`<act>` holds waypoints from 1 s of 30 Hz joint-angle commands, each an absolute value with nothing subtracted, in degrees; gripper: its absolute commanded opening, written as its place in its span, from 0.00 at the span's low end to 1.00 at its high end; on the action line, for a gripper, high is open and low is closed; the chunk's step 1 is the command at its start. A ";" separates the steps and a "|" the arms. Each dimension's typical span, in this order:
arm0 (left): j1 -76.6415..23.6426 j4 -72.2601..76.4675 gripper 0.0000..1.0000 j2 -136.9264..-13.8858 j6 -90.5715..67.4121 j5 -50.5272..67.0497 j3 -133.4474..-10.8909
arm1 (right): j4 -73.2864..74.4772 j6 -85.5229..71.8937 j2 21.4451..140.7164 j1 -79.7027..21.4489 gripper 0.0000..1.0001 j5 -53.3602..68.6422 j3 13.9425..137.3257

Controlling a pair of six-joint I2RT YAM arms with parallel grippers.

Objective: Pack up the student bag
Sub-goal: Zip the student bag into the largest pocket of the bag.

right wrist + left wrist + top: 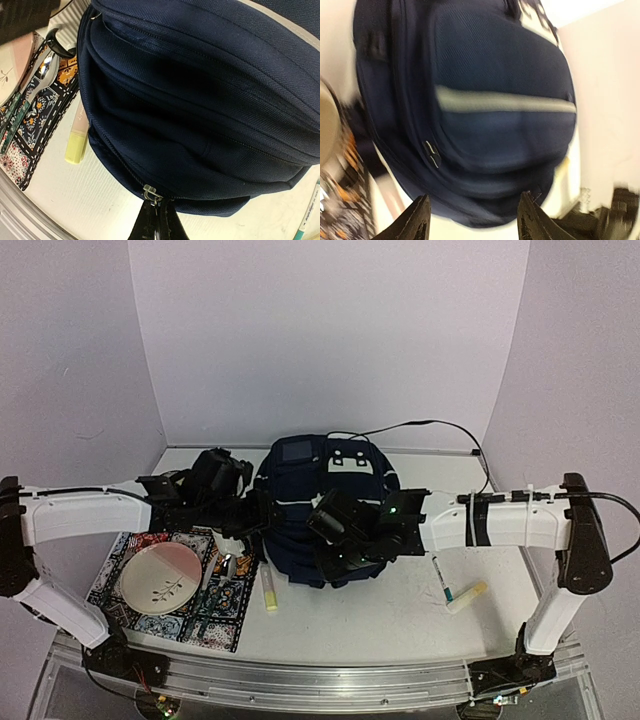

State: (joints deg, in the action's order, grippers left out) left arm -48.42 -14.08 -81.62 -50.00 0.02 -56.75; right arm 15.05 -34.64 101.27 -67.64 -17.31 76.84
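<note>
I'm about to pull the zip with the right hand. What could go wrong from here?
1. The right hand pinches only the small zipper pull; it may slip off.
2. The left hand is open, not bracing the student bag, so a tug may drag the whole bag rather than open the zip.
3. A sliding bag could shove the yellow tube beside it.

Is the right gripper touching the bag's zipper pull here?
Touching. The right wrist view shows the right gripper shut, its tips pinching the metal zipper pull at the student bag's lower seam.
</note>
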 commanded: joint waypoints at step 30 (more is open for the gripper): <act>-58.64 6.07 0.17 -89.83 -73.58 -0.25 -51.78 | 10.55 -32.47 99.14 -67.73 0.00 -16.75 76.16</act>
